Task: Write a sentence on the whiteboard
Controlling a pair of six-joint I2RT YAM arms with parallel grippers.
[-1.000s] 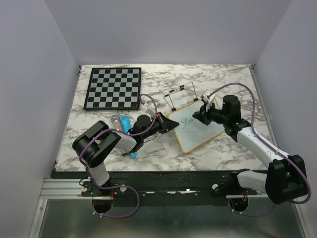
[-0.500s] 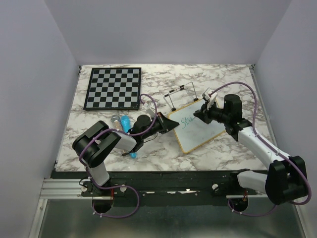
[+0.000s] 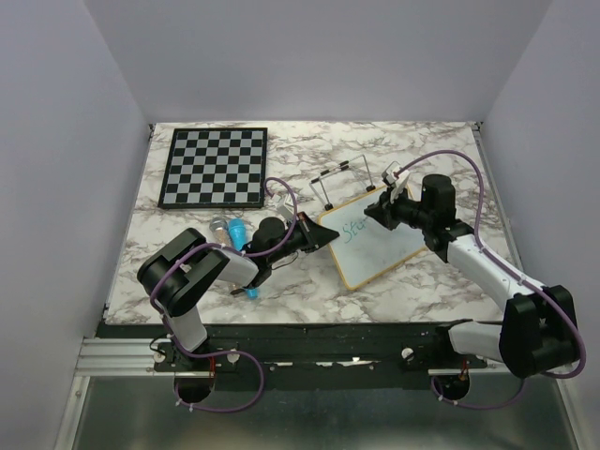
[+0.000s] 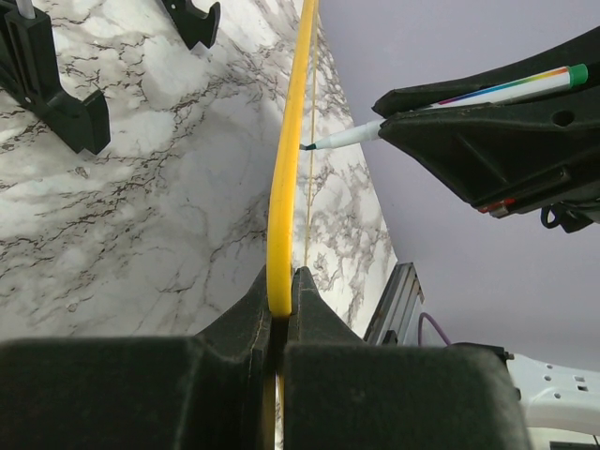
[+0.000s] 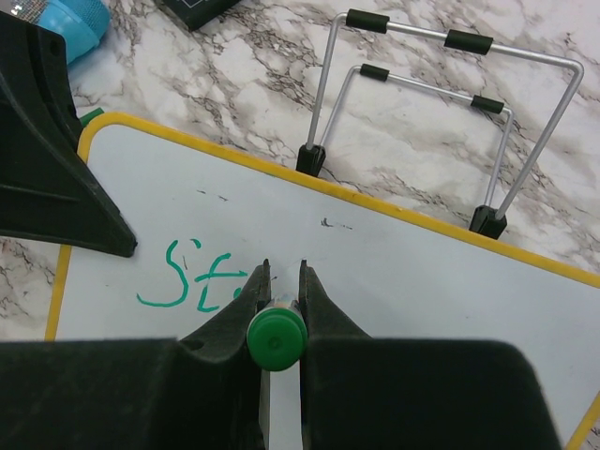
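The whiteboard (image 3: pixel 384 248) has a yellow frame and lies tilted on the marble table. My left gripper (image 3: pixel 319 234) is shut on its left edge; the left wrist view shows the yellow rim (image 4: pixel 291 159) pinched between the jaws of that gripper (image 4: pixel 281 291). My right gripper (image 3: pixel 375 214) is shut on a green-capped marker (image 5: pixel 276 339), whose tip rests on the board beside the green letters "St" (image 5: pixel 187 277). The marker (image 4: pixel 450 103) also shows in the left wrist view, tip at the board. No further words show.
A black-and-white chessboard (image 3: pixel 214 167) lies at the back left. A wire stand (image 3: pixel 342 183) stands just behind the whiteboard, also in the right wrist view (image 5: pixel 441 112). A blue object (image 3: pixel 238 231) and a small blue piece (image 3: pixel 253 292) lie near my left arm.
My right gripper with the marker has shifted slightly up and left over the board. The left gripper and the board have not moved.
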